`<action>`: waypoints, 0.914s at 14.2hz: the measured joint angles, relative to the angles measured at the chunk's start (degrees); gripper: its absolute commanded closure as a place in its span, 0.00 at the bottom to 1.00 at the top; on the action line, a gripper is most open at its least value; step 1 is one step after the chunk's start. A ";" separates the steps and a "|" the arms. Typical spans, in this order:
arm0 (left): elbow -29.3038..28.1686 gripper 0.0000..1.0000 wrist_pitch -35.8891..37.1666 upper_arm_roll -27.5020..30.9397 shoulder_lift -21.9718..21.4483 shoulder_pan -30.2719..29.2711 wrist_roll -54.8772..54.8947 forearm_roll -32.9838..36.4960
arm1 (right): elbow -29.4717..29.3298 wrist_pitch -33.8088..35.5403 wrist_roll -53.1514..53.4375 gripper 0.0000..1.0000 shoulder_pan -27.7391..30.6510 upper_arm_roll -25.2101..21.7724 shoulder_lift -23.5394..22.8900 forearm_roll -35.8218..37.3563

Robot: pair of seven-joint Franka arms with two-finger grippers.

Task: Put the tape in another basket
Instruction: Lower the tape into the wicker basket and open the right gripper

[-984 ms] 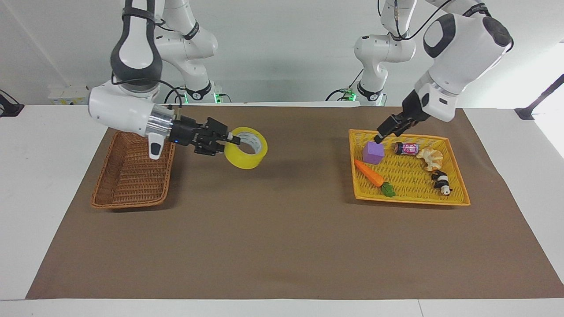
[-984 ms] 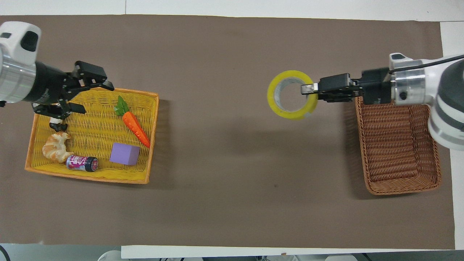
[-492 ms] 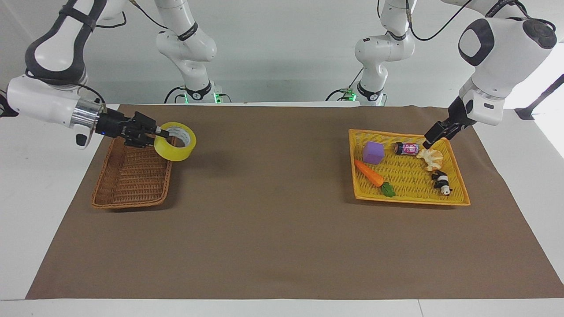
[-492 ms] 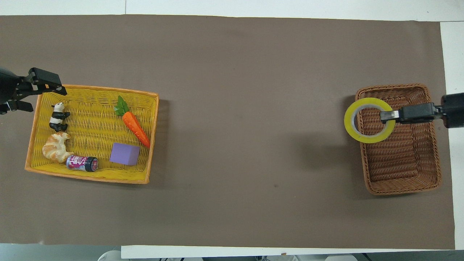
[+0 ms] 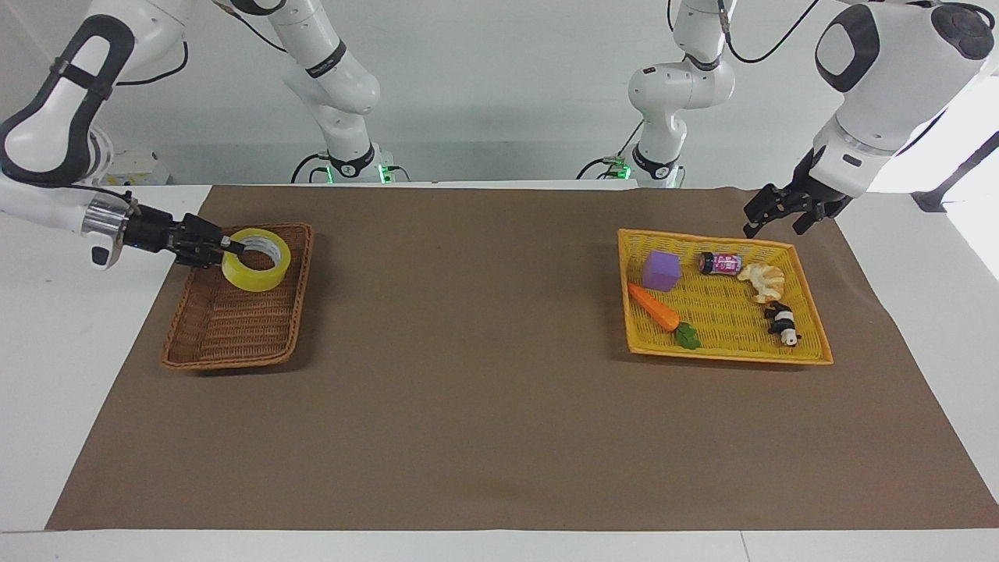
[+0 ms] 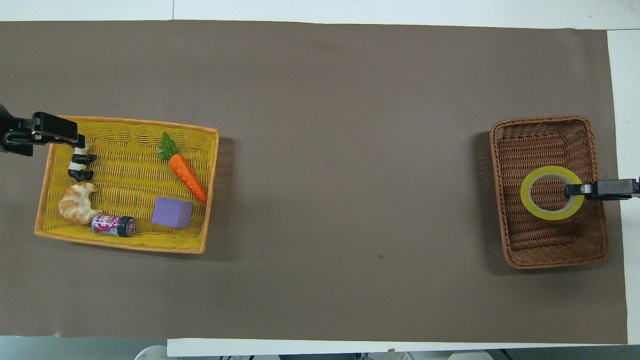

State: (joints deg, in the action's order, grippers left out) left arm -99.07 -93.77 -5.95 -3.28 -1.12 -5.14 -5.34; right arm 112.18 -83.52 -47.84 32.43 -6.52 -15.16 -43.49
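While the right arm reaches in low and nearly level from its own end of the table, the right gripper (image 5: 228,247) (image 6: 575,190) is clamped on the wall of the wide roll of translucent yellow packing tape (image 5: 256,258) (image 6: 551,192), one finger inside the white core and one outside. That roll hangs with its opening facing up, over the rectangular dark-brown woven wicker basket (image 5: 204,350) (image 6: 552,257), above the middle of the basket; whether it touches the basket floor cannot be told. With its elbow raised high and its forearm sloping down, the left arm carries the left gripper (image 5: 780,218) (image 6: 52,134), its fingers spread apart and holding nothing, in the air above the corner of the bright yellow woven basket (image 5: 726,356) (image 6: 120,244) that lies toward the left arm's end of the table. Inside that yellow basket lie a purple cube (image 5: 661,270) (image 6: 172,212), an orange toy carrot with green leaves (image 5: 655,308) (image 6: 186,171), a small printed can (image 5: 719,263) (image 6: 113,225), a toy croissant (image 5: 763,279) (image 6: 76,204) and a black-and-white panda figure (image 5: 782,321) (image 6: 80,165). Both baskets rest on a brown paper sheet (image 5: 484,390) (image 6: 350,150), well apart from each other.
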 measured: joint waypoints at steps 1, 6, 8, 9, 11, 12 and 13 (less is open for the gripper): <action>-0.01 0.00 -0.07 0.07 0.00 -0.06 0.02 0.08 | -0.07 -0.61 -0.49 1.00 -0.03 0.09 -0.47 1.31; -0.72 0.00 -1.44 0.37 0.01 -2.48 0.52 0.22 | 0.39 -4.97 -3.21 1.00 -1.87 0.80 -0.79 5.37; -0.83 0.00 -1.38 0.45 0.01 -3.60 0.85 0.22 | 0.67 -5.75 -4.61 0.92 -1.94 0.76 -1.77 5.42; -0.83 0.00 -1.22 0.44 0.01 -3.69 0.85 0.29 | 0.80 -6.07 -5.09 0.52 -1.93 0.72 -2.24 5.44; -0.79 0.00 -0.80 0.09 0.00 -3.68 0.85 2.02 | 0.83 -6.57 -5.50 0.00 -1.92 0.69 -2.59 5.49; -0.79 0.00 -0.77 -0.16 0.00 -3.68 0.85 2.61 | 0.78 -6.63 -5.52 0.00 -1.92 0.69 -2.59 5.67; -0.79 0.00 -0.76 -0.37 0.00 -3.67 0.86 2.92 | 0.66 -6.79 -5.56 0.00 -1.92 0.68 -2.58 6.10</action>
State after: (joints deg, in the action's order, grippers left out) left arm -99.87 -94.53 -6.33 -3.28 -4.80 -4.29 -2.41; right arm 112.84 -90.31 -53.41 30.51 -5.84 -17.75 -37.39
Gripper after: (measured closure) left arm 0.000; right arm 0.291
